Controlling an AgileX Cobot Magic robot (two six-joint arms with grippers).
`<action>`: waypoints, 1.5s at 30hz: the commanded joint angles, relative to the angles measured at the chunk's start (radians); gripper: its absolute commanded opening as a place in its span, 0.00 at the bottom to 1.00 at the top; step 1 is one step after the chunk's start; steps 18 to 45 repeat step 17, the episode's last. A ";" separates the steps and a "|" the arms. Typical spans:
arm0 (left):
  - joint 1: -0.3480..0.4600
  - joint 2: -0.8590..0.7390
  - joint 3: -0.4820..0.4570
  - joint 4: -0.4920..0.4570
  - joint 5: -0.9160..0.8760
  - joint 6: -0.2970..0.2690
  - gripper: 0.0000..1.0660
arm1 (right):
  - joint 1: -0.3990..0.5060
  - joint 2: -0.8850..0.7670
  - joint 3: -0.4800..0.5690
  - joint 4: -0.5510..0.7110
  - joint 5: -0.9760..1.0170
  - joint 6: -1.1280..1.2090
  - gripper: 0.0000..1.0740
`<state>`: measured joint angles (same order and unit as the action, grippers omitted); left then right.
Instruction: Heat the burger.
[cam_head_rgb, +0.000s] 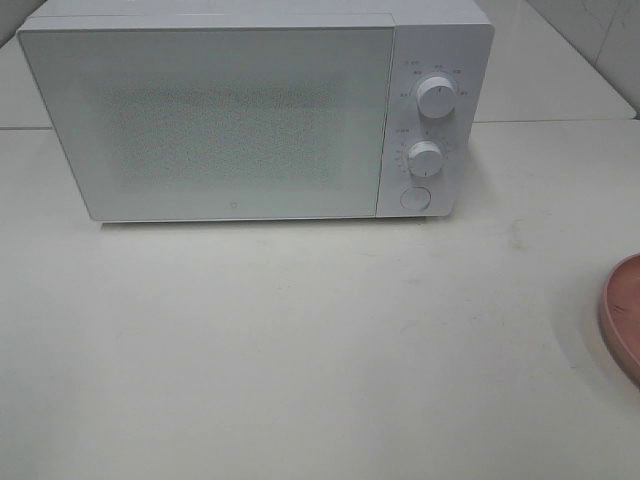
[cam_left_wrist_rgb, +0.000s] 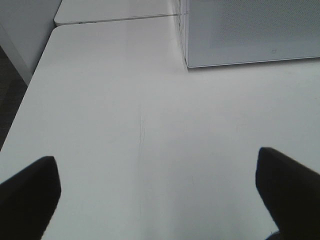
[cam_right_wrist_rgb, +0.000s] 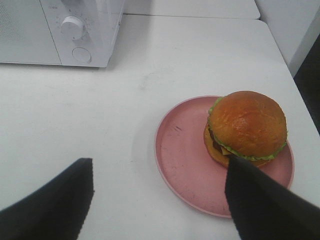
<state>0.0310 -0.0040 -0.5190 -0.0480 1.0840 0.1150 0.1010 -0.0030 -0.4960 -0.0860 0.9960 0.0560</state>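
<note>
Right pincer (cam_right_wrist_rgb: 157, 200) wide open, empty, above plate (cam_right_wrist_rgb: 185, 165); left pincer (cam_left_wrist_rgb: 155, 192) open, empty. Risks: burger (cam_right_wrist_rgb: 246, 128) squashed by grasp; microwave (cam_head_rgb: 240, 110) door shut.

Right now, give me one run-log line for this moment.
door: shut | burger: on plate, untouched | left hand: open, empty | right hand: open, empty

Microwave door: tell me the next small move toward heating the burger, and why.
Probably send the open left gripper to the microwave to open it: its door is shut, and the burger sits on the pink plate, ungripped, with the right gripper open near it.
</note>
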 joint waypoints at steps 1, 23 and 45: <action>0.001 -0.025 0.003 0.000 -0.014 -0.005 0.94 | -0.007 -0.030 0.000 -0.001 0.001 0.004 0.69; 0.001 -0.023 0.003 -0.002 -0.014 -0.005 0.94 | -0.007 -0.030 0.000 -0.001 0.001 0.004 0.69; 0.001 -0.023 0.003 -0.002 -0.014 -0.005 0.94 | -0.007 -0.030 0.000 -0.001 0.001 0.004 0.69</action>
